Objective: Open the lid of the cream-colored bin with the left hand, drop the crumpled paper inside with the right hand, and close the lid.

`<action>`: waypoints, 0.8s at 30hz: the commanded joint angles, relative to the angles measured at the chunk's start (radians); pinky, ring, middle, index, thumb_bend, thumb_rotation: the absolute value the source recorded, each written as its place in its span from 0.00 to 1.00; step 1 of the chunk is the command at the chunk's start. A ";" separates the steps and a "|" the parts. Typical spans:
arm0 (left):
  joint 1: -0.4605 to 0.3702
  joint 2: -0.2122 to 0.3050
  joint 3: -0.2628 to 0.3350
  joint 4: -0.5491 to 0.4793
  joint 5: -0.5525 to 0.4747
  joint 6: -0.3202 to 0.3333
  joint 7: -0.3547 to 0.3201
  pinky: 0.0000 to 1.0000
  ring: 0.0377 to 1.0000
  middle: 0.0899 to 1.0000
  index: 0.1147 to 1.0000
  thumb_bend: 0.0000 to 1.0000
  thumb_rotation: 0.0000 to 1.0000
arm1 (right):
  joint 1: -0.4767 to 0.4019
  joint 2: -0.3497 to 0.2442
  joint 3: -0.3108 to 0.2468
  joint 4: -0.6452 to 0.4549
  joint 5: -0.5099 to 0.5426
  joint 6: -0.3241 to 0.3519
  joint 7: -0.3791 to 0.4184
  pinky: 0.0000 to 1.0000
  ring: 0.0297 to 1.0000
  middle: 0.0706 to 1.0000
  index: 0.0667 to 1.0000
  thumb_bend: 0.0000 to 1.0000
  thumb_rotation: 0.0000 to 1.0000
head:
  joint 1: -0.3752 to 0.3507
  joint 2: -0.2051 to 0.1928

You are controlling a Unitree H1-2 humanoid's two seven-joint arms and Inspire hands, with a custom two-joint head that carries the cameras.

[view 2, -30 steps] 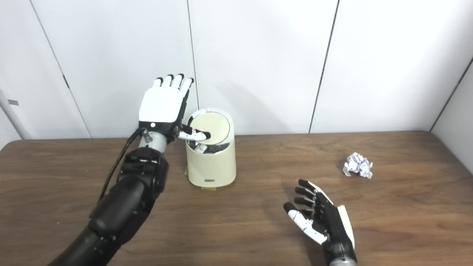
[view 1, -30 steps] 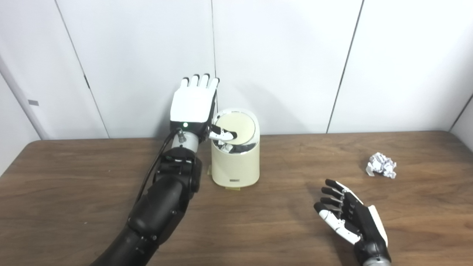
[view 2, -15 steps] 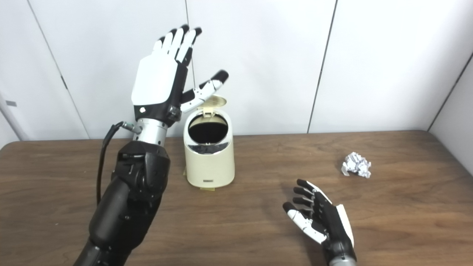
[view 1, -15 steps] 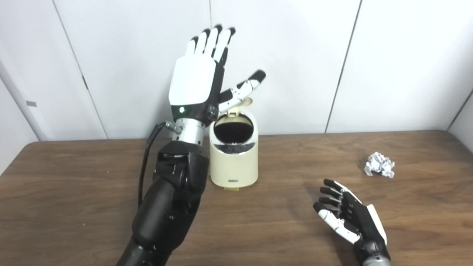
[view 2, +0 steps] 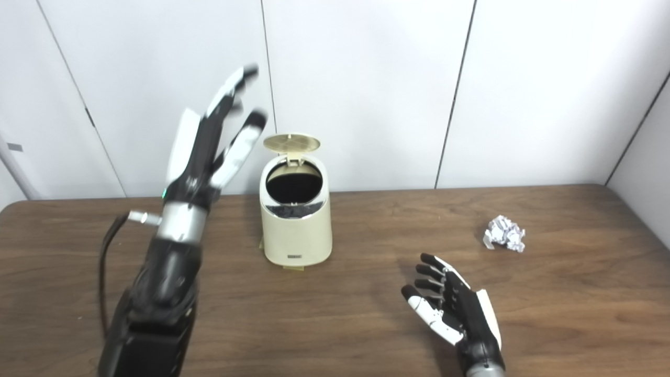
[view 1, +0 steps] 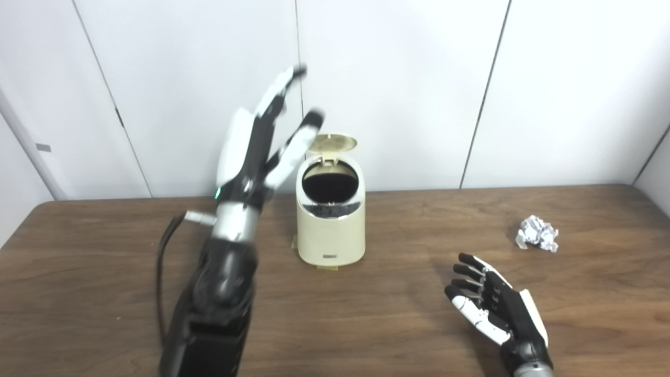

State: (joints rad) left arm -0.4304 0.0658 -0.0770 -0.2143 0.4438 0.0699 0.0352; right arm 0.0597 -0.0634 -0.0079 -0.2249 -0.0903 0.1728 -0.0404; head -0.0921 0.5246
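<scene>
The cream-colored bin point(view 1: 330, 230) stands on the wooden table point(view 1: 104, 293) near the back middle. Its lid point(view 1: 332, 142) stands raised at the back and the dark opening point(view 1: 330, 184) shows. My left hand point(view 1: 256, 152) is open and empty, raised to the left of the bin, apart from it and blurred. The crumpled paper point(view 1: 537, 234) lies on the table at the right. My right hand point(view 1: 492, 309) is open and empty, resting low at the front right, short of the paper. The bin point(view 2: 297, 222) and paper point(view 2: 503, 233) also show in the right eye view.
White wall panels point(view 1: 398, 78) stand close behind the table's back edge. The table's right edge lies just beyond the paper. A black cable point(view 1: 165, 256) hangs from my left wrist.
The lid went from closed, under my left thumb, to fully raised. My left hand rose, then drew back left and turned edge-on, away from the bin. My right hand and the paper stayed put.
</scene>
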 commanded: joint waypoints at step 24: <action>0.438 0.058 0.168 -0.015 -0.533 -0.219 -0.083 0.71 0.76 0.78 0.80 0.73 0.89 | 0.004 0.009 -0.048 -0.068 0.071 -0.138 0.007 0.65 0.74 0.77 0.80 0.49 0.47 | 0.016 0.000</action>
State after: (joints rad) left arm 0.0280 0.1201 0.0885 -0.2128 -0.0752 -0.1089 -0.0479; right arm 0.0795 -0.0521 -0.0522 -0.2669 -0.0188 0.0809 -0.0326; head -0.0752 0.5246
